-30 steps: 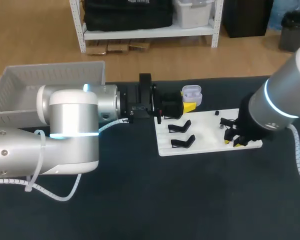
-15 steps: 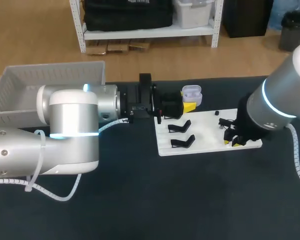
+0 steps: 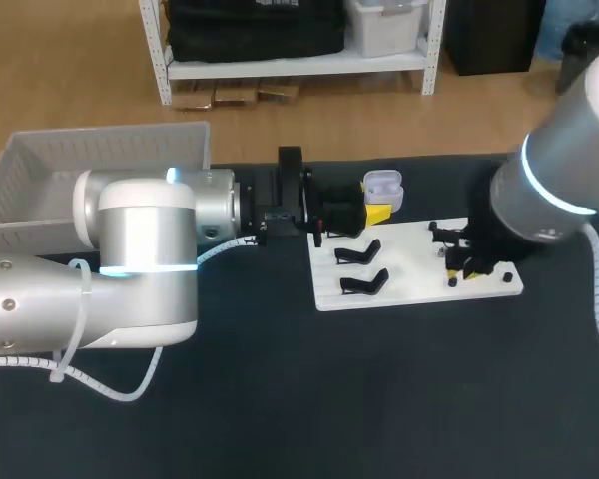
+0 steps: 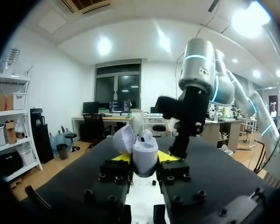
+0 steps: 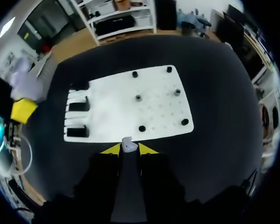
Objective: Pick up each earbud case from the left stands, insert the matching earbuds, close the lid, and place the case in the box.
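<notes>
Holding the earbud case (image 4: 145, 149), lid open to receive, my left hand (image 4: 143, 161) pinches it at the white board's (image 3: 409, 289) eleven o'clock; my right hand (image 5: 129, 149) pinches an earbud (image 5: 127, 143) over its three o'clock side.

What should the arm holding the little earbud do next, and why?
Probably carry it across to the open case. The right gripper is shut on an earbud by the white board, and the left gripper holds the case with its lid up, seemingly ready to take it.
</notes>
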`<state>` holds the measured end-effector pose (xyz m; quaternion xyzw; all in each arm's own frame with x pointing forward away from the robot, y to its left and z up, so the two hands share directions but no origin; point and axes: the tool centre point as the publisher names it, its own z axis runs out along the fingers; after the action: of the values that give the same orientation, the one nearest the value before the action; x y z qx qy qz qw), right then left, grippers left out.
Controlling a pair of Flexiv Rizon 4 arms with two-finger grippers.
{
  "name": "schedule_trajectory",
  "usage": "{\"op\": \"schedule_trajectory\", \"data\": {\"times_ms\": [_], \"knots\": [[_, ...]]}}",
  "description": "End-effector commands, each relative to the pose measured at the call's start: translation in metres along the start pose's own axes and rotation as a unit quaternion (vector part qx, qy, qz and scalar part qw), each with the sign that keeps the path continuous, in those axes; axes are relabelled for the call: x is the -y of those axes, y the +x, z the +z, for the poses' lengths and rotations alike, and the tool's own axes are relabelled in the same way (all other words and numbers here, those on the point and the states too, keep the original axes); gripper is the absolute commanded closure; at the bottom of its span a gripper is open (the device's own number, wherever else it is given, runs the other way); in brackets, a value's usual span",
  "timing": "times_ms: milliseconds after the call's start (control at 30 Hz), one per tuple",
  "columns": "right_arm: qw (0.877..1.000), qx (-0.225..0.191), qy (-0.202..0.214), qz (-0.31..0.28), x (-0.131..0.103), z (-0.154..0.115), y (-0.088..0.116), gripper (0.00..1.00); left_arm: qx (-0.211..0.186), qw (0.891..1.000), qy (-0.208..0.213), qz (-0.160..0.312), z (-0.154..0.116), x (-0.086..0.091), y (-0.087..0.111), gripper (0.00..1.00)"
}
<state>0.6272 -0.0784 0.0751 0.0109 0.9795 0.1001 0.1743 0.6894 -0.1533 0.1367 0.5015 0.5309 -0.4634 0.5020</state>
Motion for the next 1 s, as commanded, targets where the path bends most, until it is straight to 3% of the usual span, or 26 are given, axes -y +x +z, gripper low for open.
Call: {"op": "schedule_trajectory", "data": {"times_ms": [33,233,433,833,1000], "knots": [[0.996,-0.064,0.015,-0.057,-0.016,-0.065,-0.005,1.0,0.004,1.0,-0.004,0.003,0.0,0.001,0.002,1.0],[0.984,-0.099,0.028,-0.144,-0.045,-0.115,-0.009,1.0,0.004,1.0,-0.004,0.003,0.0,0.001,0.002,1.0],[0.971,-0.12,0.037,-0.204,-0.075,-0.142,-0.017,1.0,0.004,1.0,-0.004,0.003,0.0,0.001,0.002,1.0],[0.958,-0.118,0.03,-0.26,-0.118,-0.131,-0.042,1.0,0.004,1.0,-0.004,0.003,0.0,0.001,0.002,1.0],[0.962,-0.098,0.014,-0.256,-0.128,-0.119,-0.052,1.0,0.004,1.0,-0.004,0.003,0.0,0.001,0.002,1.0]]}}
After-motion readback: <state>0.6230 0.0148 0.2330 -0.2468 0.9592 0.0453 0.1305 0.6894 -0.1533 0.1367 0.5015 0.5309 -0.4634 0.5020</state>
